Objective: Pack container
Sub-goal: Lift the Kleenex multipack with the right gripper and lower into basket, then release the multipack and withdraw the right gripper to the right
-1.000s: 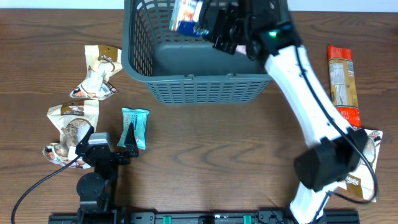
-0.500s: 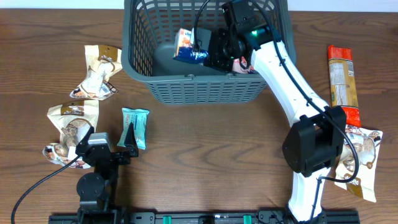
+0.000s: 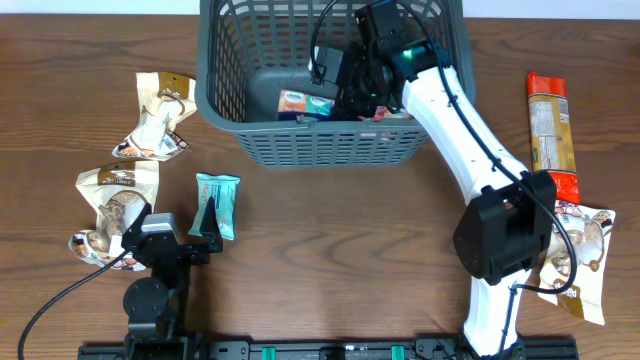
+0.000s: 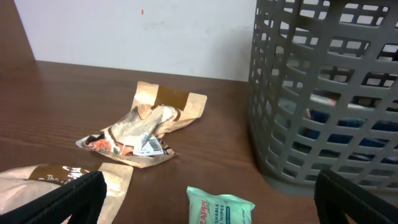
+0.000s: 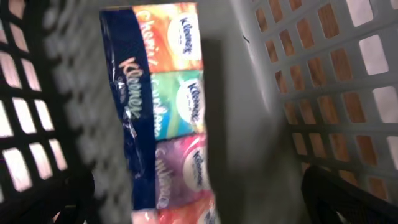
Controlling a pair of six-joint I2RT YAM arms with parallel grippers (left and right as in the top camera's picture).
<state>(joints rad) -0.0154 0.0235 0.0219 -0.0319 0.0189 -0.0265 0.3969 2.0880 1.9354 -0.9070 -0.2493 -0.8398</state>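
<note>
- Can't see the far end of the basket (image 3: pixel 222 60) from above: cut off by the top edge.
- Can't see the tips of the right gripper (image 3: pixel 346 92) from above: tucked under its own wrist, low in the basket.
- Can see only part of the tissue pack (image 3: pixel 298 102) there: rest behind the near wall.
- Can't see all of that pack in the right wrist view: bottom cut off.
- Can't see all of the wipes (image 4: pixel 219 208) in the left wrist view: cut off at the bottom, small print too tiny to read.
- Can't tell what the blue thing (image 4: pixel 348 135) behind the basket slots is.
- Can't see the whole bag (image 3: pixel 588 262) on the right: partly under the right arm (image 3: pixel 470 130).
</note>
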